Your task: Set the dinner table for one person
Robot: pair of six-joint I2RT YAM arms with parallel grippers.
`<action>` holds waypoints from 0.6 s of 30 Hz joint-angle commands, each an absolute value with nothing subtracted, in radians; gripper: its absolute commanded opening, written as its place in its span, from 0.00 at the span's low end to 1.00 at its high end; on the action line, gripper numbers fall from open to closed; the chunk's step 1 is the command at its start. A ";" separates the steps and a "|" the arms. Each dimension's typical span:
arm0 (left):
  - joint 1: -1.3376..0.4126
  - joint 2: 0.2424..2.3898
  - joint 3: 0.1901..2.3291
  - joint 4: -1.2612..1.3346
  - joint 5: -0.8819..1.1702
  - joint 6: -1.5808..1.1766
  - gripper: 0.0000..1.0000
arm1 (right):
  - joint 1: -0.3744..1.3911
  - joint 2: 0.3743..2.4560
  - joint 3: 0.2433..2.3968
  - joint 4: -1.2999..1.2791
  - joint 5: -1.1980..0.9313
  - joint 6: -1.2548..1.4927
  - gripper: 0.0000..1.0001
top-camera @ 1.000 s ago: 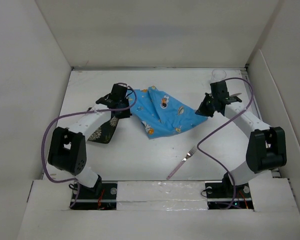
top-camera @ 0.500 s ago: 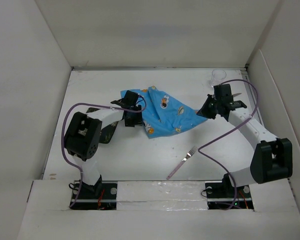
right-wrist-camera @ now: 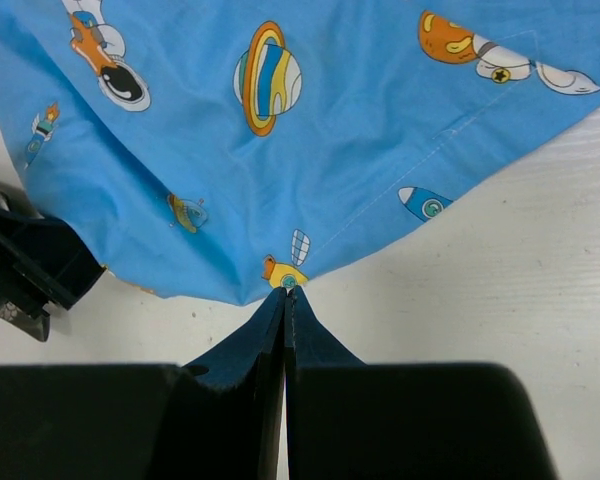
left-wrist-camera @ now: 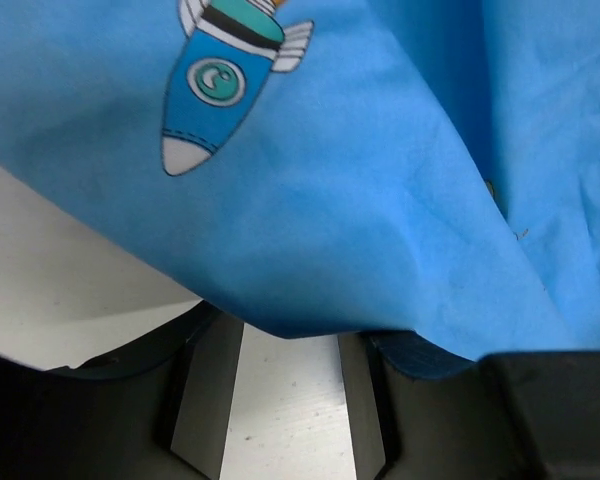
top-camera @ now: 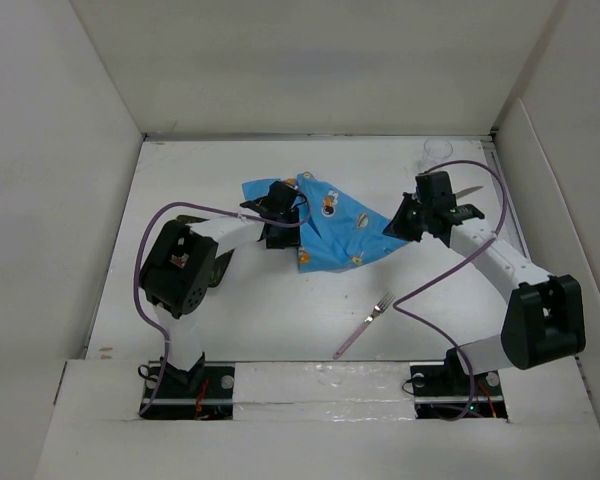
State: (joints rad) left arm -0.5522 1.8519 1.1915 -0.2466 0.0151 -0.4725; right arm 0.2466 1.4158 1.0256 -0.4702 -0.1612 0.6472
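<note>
Placemat [top-camera: 335, 230] status: blue, printed with rockets and planets, rumpled rather than flat. It lies at the middle of the dinner table [top-camera: 280, 310], the wide plain white top that fills the floor of the walled cell, and 1 arm works at each end of it.

Left gripper [top-camera: 280, 215]: we see it at the cloth's left edge. In the left wrist view its 2 fingers [left-wrist-camera: 205, 395] stand clearly apart with bare table [left-wrist-camera: 285, 420] showing between them. A fold of the placemat [left-wrist-camera: 360, 180] hangs over the fingertips and hides them. We read the jaws as parted and see nothing clamped between them.

Right gripper [top-camera: 405, 218]: at the cloth's right corner. In the right wrist view the 2 fingers [right-wrist-camera: 235, 380] press together, leaving only a hairline slit. The tips of the right gripper [right-wrist-camera: 285, 297] hover above the placemat. We record the jaws as closed, holding nothing. White table [right-wrist-camera: 500, 260] is bare to the right of the corner.

Other items, top view:
- 1 fork [top-camera: 368, 322] with a pink handle, lying diagonally on the table near the front, tines toward the placemat, well apart from it.
- 1 clear glass [top-camera: 437, 150], upright at the far right of the table, just behind the right gripper.
- A thin silvery piece shows beside the right wrist; it looks like a knife blade.
</note>
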 commanded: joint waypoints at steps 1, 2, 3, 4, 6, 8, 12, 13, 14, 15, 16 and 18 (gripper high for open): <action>-0.545 1.801 1.196 -0.210 -0.048 -0.494 0.39 | 0.256 1.436 1.037 -0.422 -0.172 0.635 0.06; -0.545 1.816 1.221 -0.231 -0.049 -0.489 0.40 | 0.256 1.442 1.040 -0.423 -0.175 0.634 0.06; -0.545 1.833 1.239 -0.248 -0.055 -0.482 0.40 | 0.256 1.443 1.045 -0.417 -0.176 0.634 0.06; -0.545 1.870 1.253 -0.259 -0.058 -0.480 0.41 | 0.256 1.445 1.046 -0.416 -0.182 0.632 0.06; -0.545 1.890 1.267 -0.258 -0.077 -0.477 0.41 | 0.265 1.450 1.054 -0.411 -0.187 0.630 0.06; -0.545 1.911 1.272 -0.253 -0.089 -0.476 0.41 | 0.265 1.456 1.060 -0.411 -0.189 0.626 0.06; -0.545 1.931 1.281 -0.256 -0.104 -0.469 0.41 | 0.265 1.465 1.066 -0.404 -0.190 0.621 0.06; -0.545 1.934 1.281 -0.253 -0.107 -0.468 0.42 | 0.265 1.466 1.065 -0.402 -0.198 0.620 0.06; -0.545 1.937 1.287 -0.250 -0.109 -0.469 0.42 | 0.276 1.470 1.065 -0.400 -0.207 0.621 0.06; -0.545 1.937 1.290 -0.247 -0.117 -0.471 0.43 | 0.276 1.479 1.065 -0.397 -0.212 0.621 0.05; -0.554 1.940 1.293 -0.244 -0.123 -0.471 0.43 | 0.285 1.483 1.065 -0.397 -0.219 0.618 0.04; -0.563 1.945 1.301 -0.229 -0.158 -0.471 0.41 | 0.285 1.489 1.063 -0.393 -0.221 0.620 0.02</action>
